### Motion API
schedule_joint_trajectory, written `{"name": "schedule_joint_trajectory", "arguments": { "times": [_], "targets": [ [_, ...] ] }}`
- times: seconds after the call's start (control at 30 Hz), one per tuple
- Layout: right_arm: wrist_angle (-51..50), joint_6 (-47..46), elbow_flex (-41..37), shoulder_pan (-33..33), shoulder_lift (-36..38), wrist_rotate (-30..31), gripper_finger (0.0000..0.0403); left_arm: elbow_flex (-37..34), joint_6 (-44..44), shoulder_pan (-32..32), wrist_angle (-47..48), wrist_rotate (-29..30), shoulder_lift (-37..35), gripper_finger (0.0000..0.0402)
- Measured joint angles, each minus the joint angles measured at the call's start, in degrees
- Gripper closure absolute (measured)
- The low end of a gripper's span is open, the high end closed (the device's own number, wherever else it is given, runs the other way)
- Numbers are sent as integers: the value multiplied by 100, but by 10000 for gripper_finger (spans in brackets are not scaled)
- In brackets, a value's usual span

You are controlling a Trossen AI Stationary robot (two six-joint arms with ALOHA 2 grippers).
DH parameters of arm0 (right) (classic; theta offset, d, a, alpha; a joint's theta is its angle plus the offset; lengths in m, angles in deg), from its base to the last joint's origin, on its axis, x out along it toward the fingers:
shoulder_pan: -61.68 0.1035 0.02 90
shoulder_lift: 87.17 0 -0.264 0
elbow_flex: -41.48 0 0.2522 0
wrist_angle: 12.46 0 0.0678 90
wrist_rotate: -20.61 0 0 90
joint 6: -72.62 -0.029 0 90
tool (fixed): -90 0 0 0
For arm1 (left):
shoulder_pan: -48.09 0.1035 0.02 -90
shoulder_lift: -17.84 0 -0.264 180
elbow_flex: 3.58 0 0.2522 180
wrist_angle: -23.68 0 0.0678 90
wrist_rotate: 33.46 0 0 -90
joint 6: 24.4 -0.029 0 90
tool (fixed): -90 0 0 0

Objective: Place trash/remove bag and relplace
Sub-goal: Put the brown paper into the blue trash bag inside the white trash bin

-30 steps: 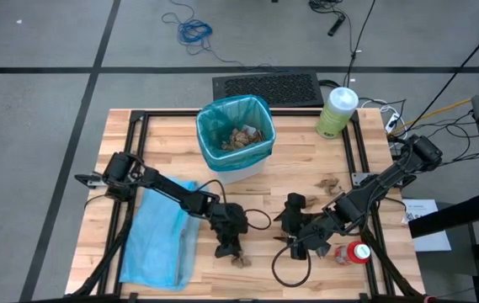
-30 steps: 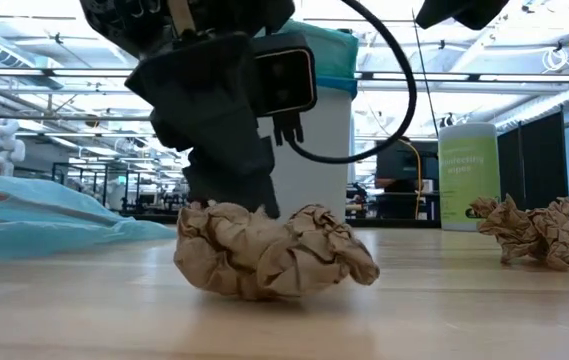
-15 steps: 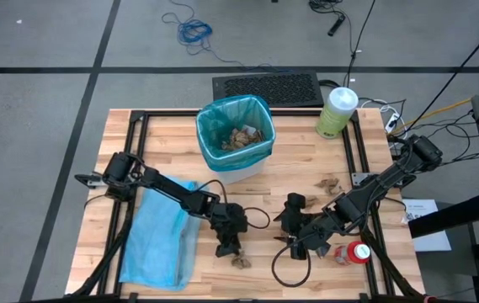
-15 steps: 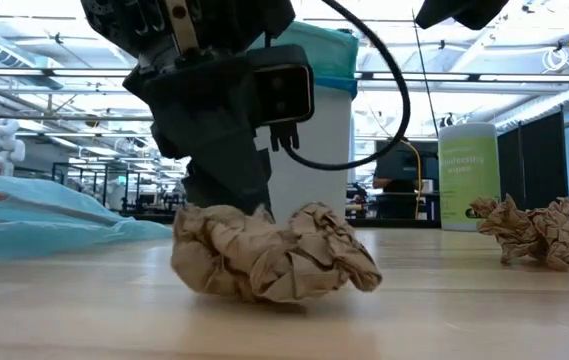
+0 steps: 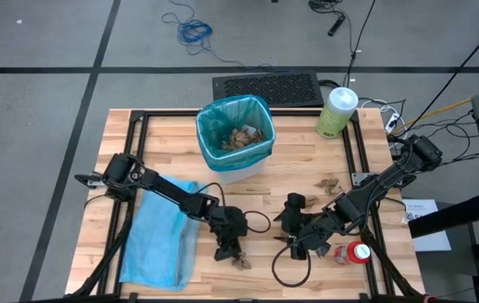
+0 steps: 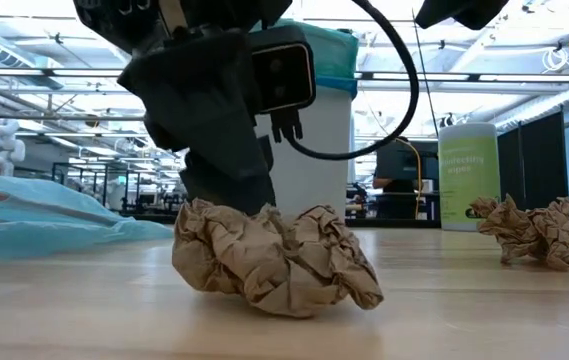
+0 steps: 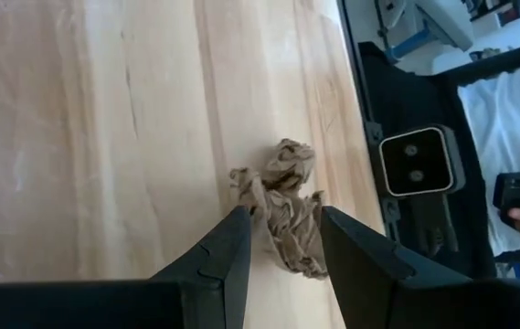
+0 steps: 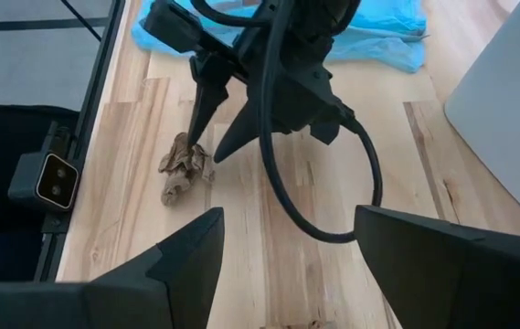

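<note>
**Q:** What is the left gripper point(image 5: 233, 252) doing at the near edge of the table point(image 5: 294, 172)?

**A:** It is pointing down at a crumpled brown paper wad point(image 5: 241, 262). Its jaws are standing apart, one finger point(image 7: 226, 256) on each side of the wad; in the left wrist view the paper is lying between the tips, but whether the fingers are pressing it cannot be told. In the low view the wad point(image 6: 274, 260) is resting on the wood.

**Q:** And the right gripper point(image 5: 298, 250)?

**A:** It is waiting just beside, high over the table, jaws wide apart and holding nothing.

**Q:** Where is the remaining material lying?

**A:** The teal-green bag point(image 5: 232, 128) is lining the bin at the far middle, with paper wads inside. More wads point(image 5: 328, 183) are lying right of centre, a small red-and-white object point(image 5: 359, 252) near the right front corner. The pale blue bag point(image 5: 159, 240) is lying flat at the left; the green canister point(image 5: 337, 112) is standing at the far right.
</note>
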Motion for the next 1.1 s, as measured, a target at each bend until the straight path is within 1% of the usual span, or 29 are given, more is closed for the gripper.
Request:
{"name": "schedule_joint_trajectory", "arguments": {
  "times": [0.23,0.3,0.4,0.5,0.57,0.63,0.67,0.83,1.0,1.1],
  "targets": [
    [4,-3,0,0,2,2,165,4,185,1,-493,-70,345,271],
    [-2,-6,0,0,2,2,165,4,155,1,-512,-86,347,271],
    [0,-6,0,0,2,0,165,4,142,1,-465,39,347,277],
    [2,1,0,0,2,0,165,4,32,-1,-417,157,347,304],
    [-1,2,0,0,2,0,165,4,-15,-1,-394,223,347,335],
    [-2,1,0,0,2,-1,165,4,-15,-1,-386,247,347,375],
    [-2,1,0,0,2,-2,165,4,-15,3,-374,255,347,387],
    [-2,45,0,0,2,-2,165,4,5,17,-352,297,345,398],
    [-2,86,0,0,2,-2,165,7,26,38,-317,298,343,400],
    [-2,86,0,0,2,-2,165,-4,-15,101,-117,307,242,400]
  ]
}}
